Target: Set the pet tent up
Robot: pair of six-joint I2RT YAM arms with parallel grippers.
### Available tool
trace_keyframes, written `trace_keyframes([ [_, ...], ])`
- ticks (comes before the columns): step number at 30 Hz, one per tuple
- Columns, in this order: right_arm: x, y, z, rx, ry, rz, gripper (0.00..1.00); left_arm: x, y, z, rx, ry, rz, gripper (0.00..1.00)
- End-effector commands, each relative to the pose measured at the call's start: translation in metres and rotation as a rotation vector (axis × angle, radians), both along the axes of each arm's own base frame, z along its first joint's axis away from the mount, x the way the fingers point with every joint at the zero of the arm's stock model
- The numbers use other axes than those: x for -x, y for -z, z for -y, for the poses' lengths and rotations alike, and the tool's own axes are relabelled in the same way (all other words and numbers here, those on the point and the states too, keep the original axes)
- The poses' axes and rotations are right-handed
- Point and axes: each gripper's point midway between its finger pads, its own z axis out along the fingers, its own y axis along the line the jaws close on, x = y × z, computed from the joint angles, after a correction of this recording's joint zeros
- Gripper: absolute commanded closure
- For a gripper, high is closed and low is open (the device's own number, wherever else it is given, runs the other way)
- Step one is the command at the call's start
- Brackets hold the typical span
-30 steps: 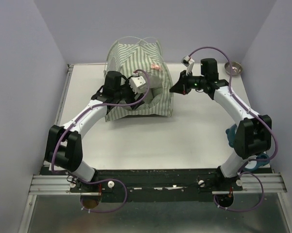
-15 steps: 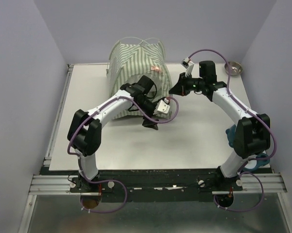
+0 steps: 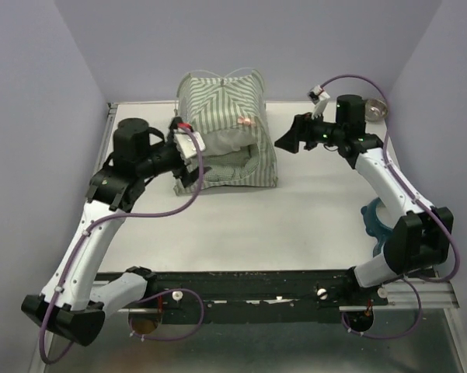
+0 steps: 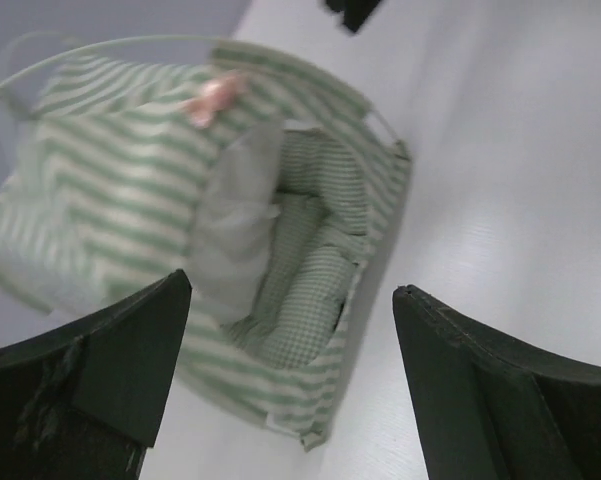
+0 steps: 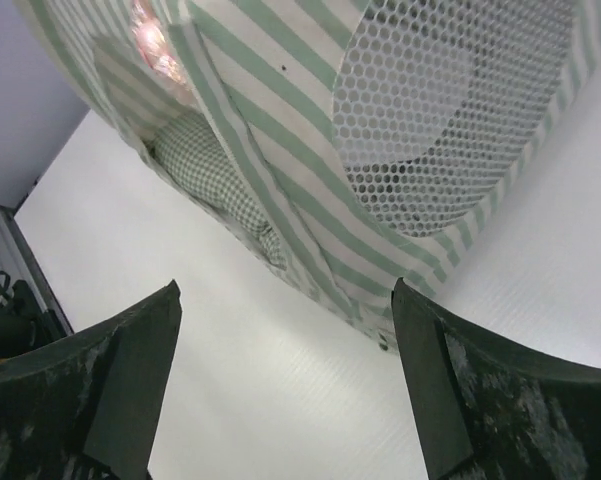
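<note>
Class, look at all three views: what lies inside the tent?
A green checked cushion lies inside the tent, seen through its open front. The striped walls cover the rest of the interior.

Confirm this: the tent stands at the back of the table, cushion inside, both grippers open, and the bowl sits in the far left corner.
Wrong corner: the bowl sits in the far right corner, as the top view shows. The tent, table, cushion, and open left gripper and right gripper are as stated.
</note>
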Motion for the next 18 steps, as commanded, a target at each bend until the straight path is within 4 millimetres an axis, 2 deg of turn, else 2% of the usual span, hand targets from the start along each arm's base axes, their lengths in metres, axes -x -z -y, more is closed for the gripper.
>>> trace_keyframes([
  [1, 0.001, -0.04, 0.05, 0.024, 0.087, 0.105, 0.06, -0.054, -0.043, -0.067, 0.234, -0.53, -0.076, 0.01],
  [3, -0.028, -0.051, 0.092, 0.083, 0.2, 0.155, 0.05, -0.072, -0.05, -0.096, 0.272, -0.747, -0.095, 0.01],
  [5, -0.069, -0.065, 0.144, 0.209, 0.299, 0.238, 0.05, -0.082, -0.055, -0.114, 0.271, -0.847, -0.121, 0.01],
  [8, -0.127, -0.061, 0.21, 0.452, 0.389, 0.288, 0.06, -0.09, -0.038, -0.124, 0.248, -0.902, -0.219, 0.01],
  [9, -0.147, -0.043, 0.234, 0.533, 0.408, 0.263, 0.06, -0.091, -0.032, -0.125, 0.247, -0.903, -0.246, 0.01],
  [10, -0.159, -0.036, 0.253, 0.605, 0.418, 0.252, 0.06, -0.09, -0.026, -0.126, 0.244, -0.899, -0.265, 0.01],
  [13, -0.189, -0.012, 0.295, 0.813, 0.407, 0.25, 0.06, -0.091, -0.009, -0.128, 0.218, -0.907, -0.308, 0.01],
  [15, -0.208, 0.007, 0.317, 0.902, 0.406, 0.259, 0.06, -0.093, -0.001, -0.128, 0.205, -0.914, -0.335, 0.01],
  [18, -0.228, 0.04, 0.337, 1.012, 0.396, 0.27, 0.06, -0.094, 0.007, -0.129, 0.195, -0.922, -0.37, 0.01],
])
